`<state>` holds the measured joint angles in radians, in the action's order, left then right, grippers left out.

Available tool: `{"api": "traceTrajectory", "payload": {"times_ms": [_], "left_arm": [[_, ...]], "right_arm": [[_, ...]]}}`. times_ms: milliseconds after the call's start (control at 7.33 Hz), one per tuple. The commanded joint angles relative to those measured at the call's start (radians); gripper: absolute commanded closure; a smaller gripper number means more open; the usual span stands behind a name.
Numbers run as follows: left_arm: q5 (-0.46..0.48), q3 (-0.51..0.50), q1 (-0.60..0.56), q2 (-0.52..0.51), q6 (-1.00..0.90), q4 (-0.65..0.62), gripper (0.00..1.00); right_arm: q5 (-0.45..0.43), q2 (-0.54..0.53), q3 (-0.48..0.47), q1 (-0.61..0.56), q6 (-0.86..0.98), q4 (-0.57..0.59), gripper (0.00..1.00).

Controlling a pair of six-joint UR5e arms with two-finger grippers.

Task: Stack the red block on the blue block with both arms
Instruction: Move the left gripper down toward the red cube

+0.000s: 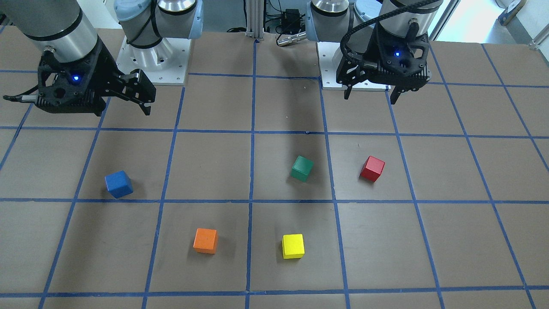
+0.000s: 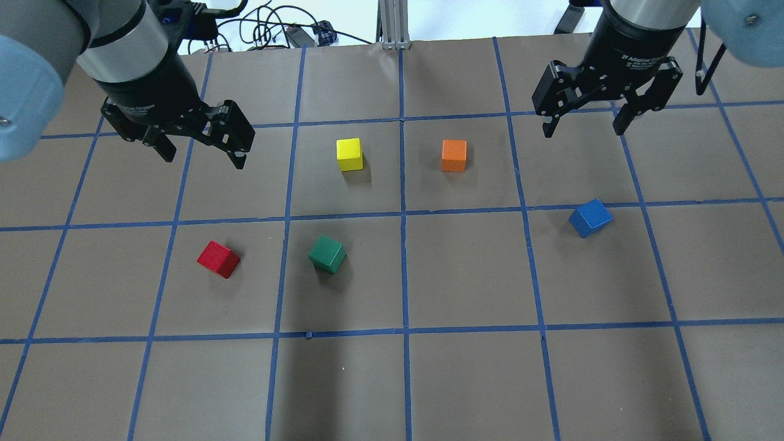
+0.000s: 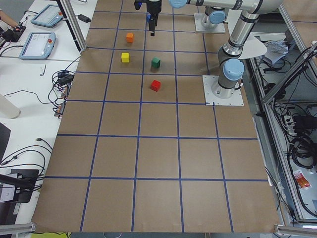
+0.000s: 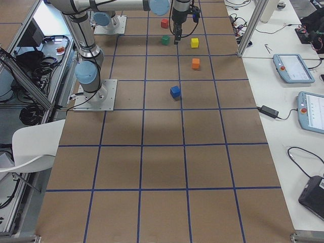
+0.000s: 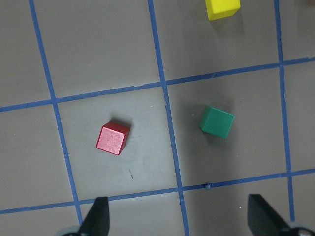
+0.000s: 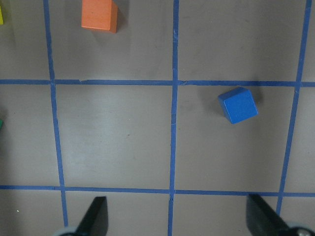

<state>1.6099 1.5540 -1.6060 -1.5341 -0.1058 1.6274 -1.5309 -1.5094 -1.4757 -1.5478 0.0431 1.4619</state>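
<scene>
The red block [image 2: 218,258] lies on the table on my left side, also seen in the front view [image 1: 372,168] and the left wrist view [image 5: 113,138]. My left gripper [image 2: 203,158] hangs open and empty above the table, apart from the red block; its fingertips [image 5: 96,219] show at the bottom of the left wrist view. The blue block [image 2: 590,217] lies on my right side, also seen in the front view [image 1: 119,184] and the right wrist view [image 6: 237,104]. My right gripper [image 2: 582,128] hangs open and empty above the table, apart from the blue block.
A green cube [image 2: 327,253] lies just right of the red block. A yellow cube [image 2: 349,154] and an orange cube [image 2: 454,155] lie further out near the middle. Blue tape lines grid the brown table [image 2: 465,380].
</scene>
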Motion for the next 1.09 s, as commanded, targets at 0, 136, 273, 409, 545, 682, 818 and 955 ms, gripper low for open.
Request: {"api": "traceTrajectory", "payload": {"times_ms": [0, 136, 273, 409, 545, 682, 818, 955], "left_arm": [[0.001, 0.001, 0.000, 0.002, 0.000, 0.002, 0.00], [0.002, 0.006, 0.000, 0.003, 0.000, 0.002, 0.00], [0.016, 0.020, 0.004, 0.008, -0.003, 0.008, 0.00], [0.010, 0.040, 0.024, -0.004, -0.018, 0.005, 0.00], [0.004, 0.073, 0.079, -0.024, -0.028, -0.009, 0.00], [0.008, 0.122, 0.128, -0.037, -0.081, -0.008, 0.00], [0.011, 0.196, 0.164, -0.047, -0.185, -0.038, 0.00], [0.011, 0.260, 0.190, -0.064, -0.207, -0.151, 0.00]], "right_arm": [[0.000, 0.000, 0.000, 0.000, 0.001, 0.000, 0.00], [0.000, 0.000, 0.000, 0.000, 0.000, 0.000, 0.00], [0.000, 0.000, 0.000, 0.000, 0.000, 0.000, 0.00], [0.000, 0.000, 0.000, 0.000, 0.000, 0.000, 0.00], [0.000, 0.000, 0.000, 0.000, 0.000, 0.000, 0.00], [0.000, 0.000, 0.000, 0.000, 0.000, 0.000, 0.00], [0.000, 0.000, 0.000, 0.000, 0.000, 0.000, 0.00], [0.000, 0.000, 0.000, 0.000, 0.000, 0.000, 0.00]]}}
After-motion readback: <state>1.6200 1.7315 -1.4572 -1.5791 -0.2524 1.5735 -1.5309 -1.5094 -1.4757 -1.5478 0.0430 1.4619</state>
